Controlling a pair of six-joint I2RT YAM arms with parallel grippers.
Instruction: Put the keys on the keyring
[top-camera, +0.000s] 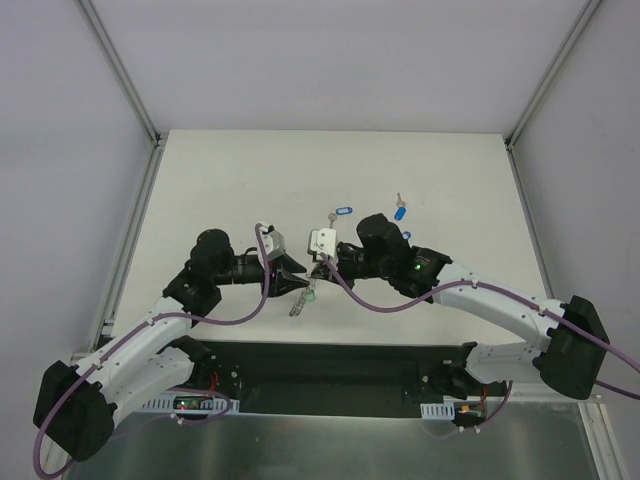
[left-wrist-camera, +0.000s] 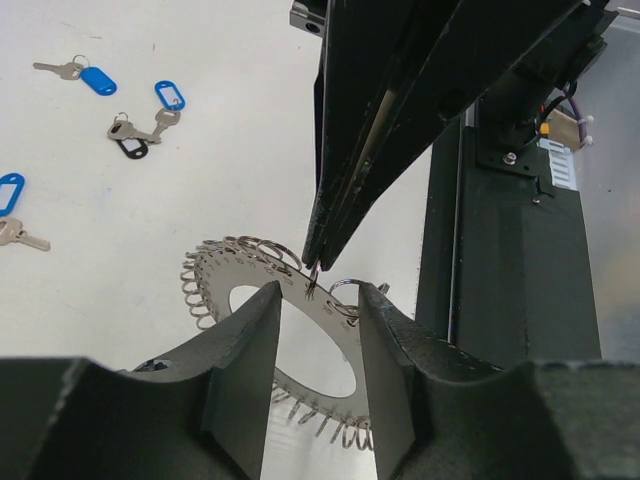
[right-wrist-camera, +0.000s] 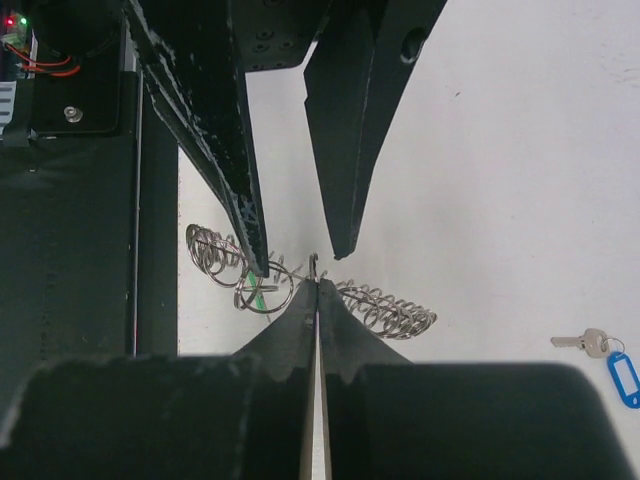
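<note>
Bright even overhead light, soft faint shadows, no glare, wrist views sharp, near black fingers slightly blurred

Lab: white-walled enclosure (top-camera: 330, 60), robot arms.

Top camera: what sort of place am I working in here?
Likely a lab test cell: a bare white tabletop boxed in by plain white panels on grey metal framing, with two black-and-white robot arms bolted at its near edge.
</note>
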